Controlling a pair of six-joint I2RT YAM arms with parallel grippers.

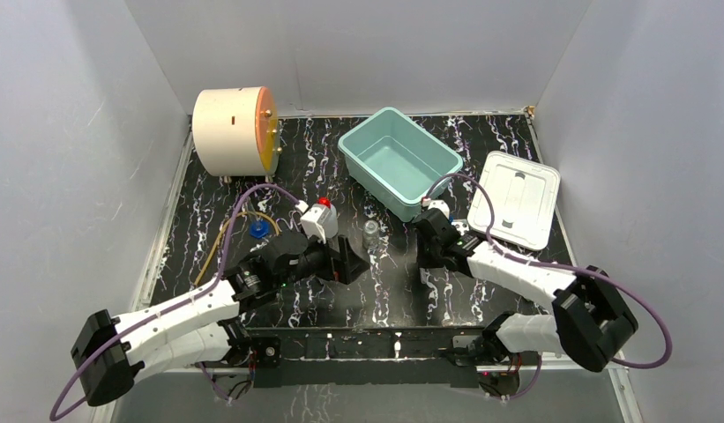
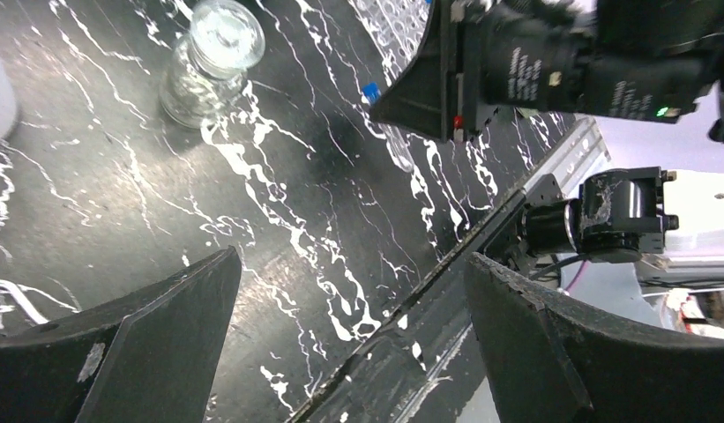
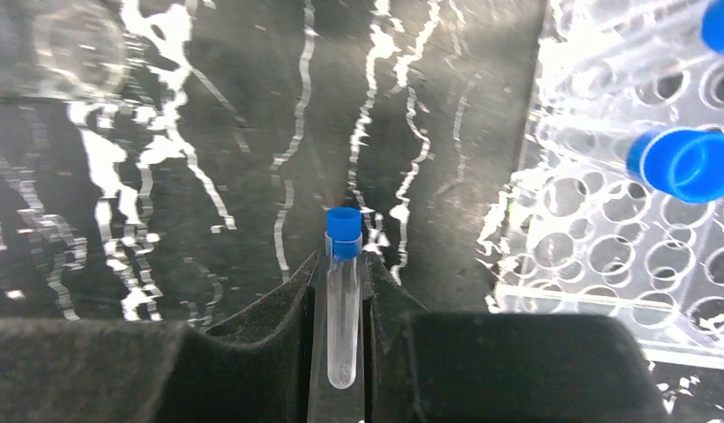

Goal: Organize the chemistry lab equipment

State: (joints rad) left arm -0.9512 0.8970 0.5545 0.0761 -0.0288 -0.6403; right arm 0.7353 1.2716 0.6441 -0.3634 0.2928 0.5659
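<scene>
A thin clear tube with a blue cap [image 3: 342, 326] is clamped between the fingers of the right gripper [image 3: 342, 280], cap pointing outward over the black marbled tabletop [image 3: 208, 159]. Just beside it is a clear plastic tube rack [image 3: 605, 264] holding other blue-capped tubes [image 3: 684, 163]. A clear glass vial [image 2: 208, 62] stands near. The left gripper [image 2: 351, 264] is spread apart and holds nothing.

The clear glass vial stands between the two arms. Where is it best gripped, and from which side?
Hold the glass vial by its round body, below the rim, one finger on each side. It stands upright, so a level approach from the left seems best: the left gripper is open, while the right gripper holds a blue-capped tube.
</scene>
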